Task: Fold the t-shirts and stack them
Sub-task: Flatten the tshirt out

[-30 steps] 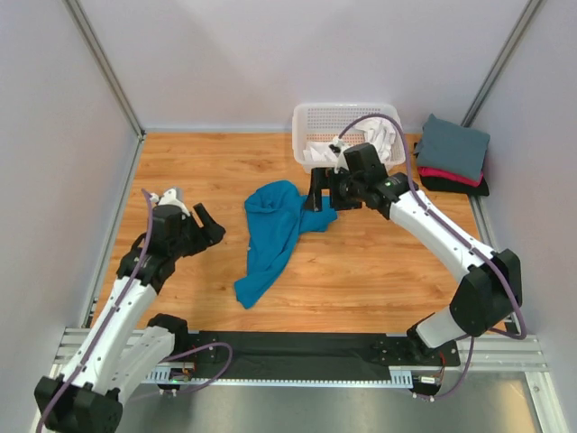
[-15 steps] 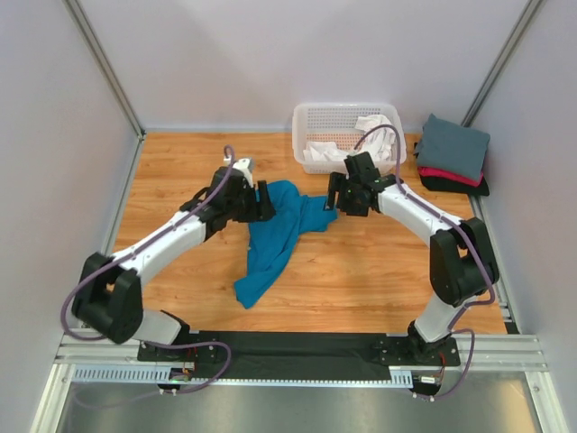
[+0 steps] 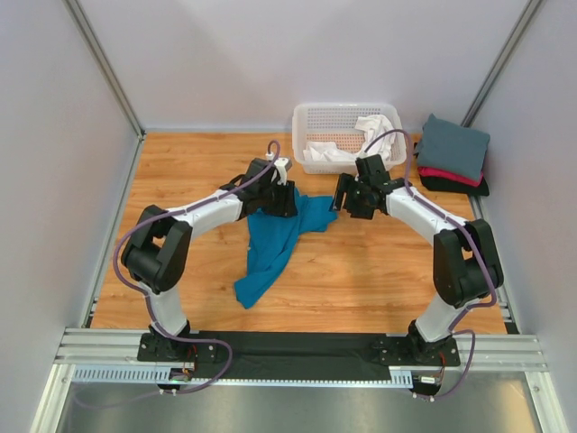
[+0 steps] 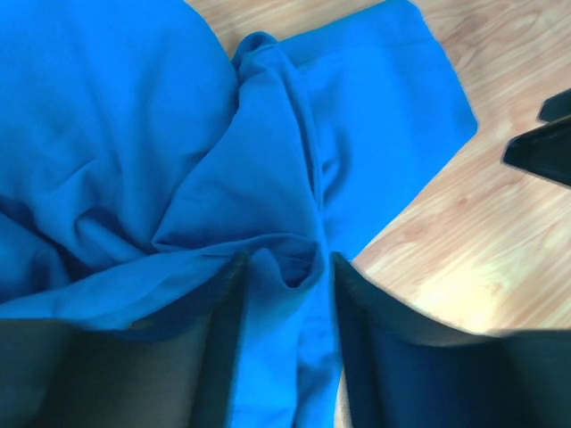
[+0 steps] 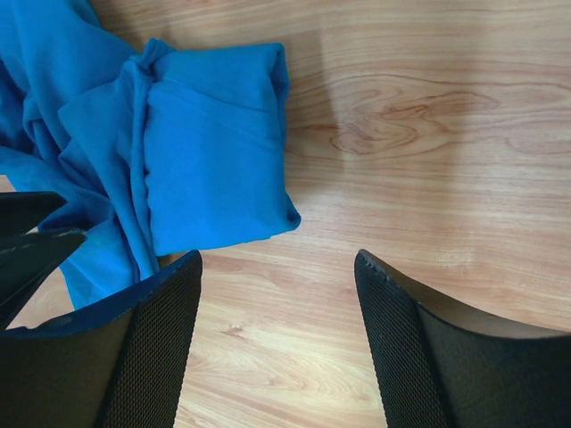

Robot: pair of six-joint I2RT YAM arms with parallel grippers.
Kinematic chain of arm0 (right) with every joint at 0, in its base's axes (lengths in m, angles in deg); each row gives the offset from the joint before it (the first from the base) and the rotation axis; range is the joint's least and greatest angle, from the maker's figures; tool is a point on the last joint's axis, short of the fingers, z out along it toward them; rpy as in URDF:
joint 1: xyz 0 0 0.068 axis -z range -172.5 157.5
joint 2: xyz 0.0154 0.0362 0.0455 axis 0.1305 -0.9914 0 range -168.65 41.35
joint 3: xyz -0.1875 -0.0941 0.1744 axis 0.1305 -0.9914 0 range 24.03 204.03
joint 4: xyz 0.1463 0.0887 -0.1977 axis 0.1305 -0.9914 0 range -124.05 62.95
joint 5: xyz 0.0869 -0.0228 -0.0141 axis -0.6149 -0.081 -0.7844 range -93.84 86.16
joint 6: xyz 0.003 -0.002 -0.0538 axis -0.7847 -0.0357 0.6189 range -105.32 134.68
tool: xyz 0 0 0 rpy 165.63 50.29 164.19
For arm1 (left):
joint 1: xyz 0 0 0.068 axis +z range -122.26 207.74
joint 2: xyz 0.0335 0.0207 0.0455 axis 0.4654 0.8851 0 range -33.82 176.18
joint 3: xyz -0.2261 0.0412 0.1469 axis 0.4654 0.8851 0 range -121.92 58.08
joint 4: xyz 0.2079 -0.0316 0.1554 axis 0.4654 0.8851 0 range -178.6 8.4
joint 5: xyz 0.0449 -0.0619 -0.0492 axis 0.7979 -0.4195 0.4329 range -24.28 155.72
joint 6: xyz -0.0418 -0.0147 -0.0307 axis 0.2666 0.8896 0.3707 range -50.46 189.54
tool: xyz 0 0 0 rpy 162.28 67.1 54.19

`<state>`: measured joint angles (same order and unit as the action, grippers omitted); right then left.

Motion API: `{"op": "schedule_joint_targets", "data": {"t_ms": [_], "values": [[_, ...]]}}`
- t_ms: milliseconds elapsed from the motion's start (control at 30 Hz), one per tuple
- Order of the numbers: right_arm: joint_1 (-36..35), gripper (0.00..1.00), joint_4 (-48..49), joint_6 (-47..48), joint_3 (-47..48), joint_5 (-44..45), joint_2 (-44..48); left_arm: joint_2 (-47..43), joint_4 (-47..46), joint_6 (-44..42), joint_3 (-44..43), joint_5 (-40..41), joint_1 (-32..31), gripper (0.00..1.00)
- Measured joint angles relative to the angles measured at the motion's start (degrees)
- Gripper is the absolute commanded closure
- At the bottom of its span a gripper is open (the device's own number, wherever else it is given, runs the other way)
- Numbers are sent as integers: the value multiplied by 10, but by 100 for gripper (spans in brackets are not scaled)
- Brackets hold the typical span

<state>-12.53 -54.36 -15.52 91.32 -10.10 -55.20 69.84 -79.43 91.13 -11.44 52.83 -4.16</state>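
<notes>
Presently, the teal-blue t-shirt (image 3: 273, 242) lies crumpled on the wooden counter (image 3: 388, 271), mid-width. From above it reads as a long, narrow strip: a slim tail towards the arm bases, widening to a bunched mass at the far end, with one flap reaching right.

The left gripper (image 3: 281, 200) is down on that bunched far end. The overhead view hides its fingers. The left wrist view shows the gripper (image 4: 284, 299) with both fingers (image 4: 210, 352) set part-way apart astride a raised ridge of cloth, folds radiating from it. Whether they pinch the ridge cannot be told.

The right gripper (image 3: 347, 193) sits just beside the right flap. Its own camera shows the gripper (image 5: 277, 334) spread wide over bare wood, the flap lying flat and doubled over with a gathered seam along one side. One finger overlaps the cloth edge, and nothing is held.

Farther back, a white lattice basket (image 3: 347, 110) holds white t-shirts (image 3: 326, 153). At the far right, a folded stack stands well apart from the teal shirt: slate-grey t-shirt (image 3: 453, 146) on top, red-pink t-shirt (image 3: 446, 174) beneath, black t-shirt (image 3: 458, 188) at the bottom. Neither wrist view shows these.
</notes>
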Motion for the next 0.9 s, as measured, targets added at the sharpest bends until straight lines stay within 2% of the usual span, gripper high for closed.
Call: {"op": "schedule_joint_targets", "data": {"t_ms": [33,67,100,233,333,400,533,633,667,900], "values": [[0,30,2,0,1,-3,0,3,-1,-1,0,-2,0,63],[0,30,2,0,2,-7,0,7,-1,-1,0,-3,1,93],[0,31,3,0,3,-9,-1,9,-1,2,-1,-4,1,100],[0,33,17,-3,10,-22,-12,10,4,-2,-4,3,0,100],[0,35,33,-11,11,-33,-29,-14,30,15,-1,60,0,100],[-1,37,44,-15,13,-38,-44,-58,54,35,11,111,3,100],[-7,45,55,-18,22,-37,-71,-211,108,101,57,203,40,100],[-12,78,69,-22,27,-38,-89,-329,140,156,99,276,81,100],[-13,99,71,-23,28,-38,-92,-363,155,173,113,301,90,100],[-16,100,60,-18,30,-23,-77,-486,291,264,173,423,112,100]]}}
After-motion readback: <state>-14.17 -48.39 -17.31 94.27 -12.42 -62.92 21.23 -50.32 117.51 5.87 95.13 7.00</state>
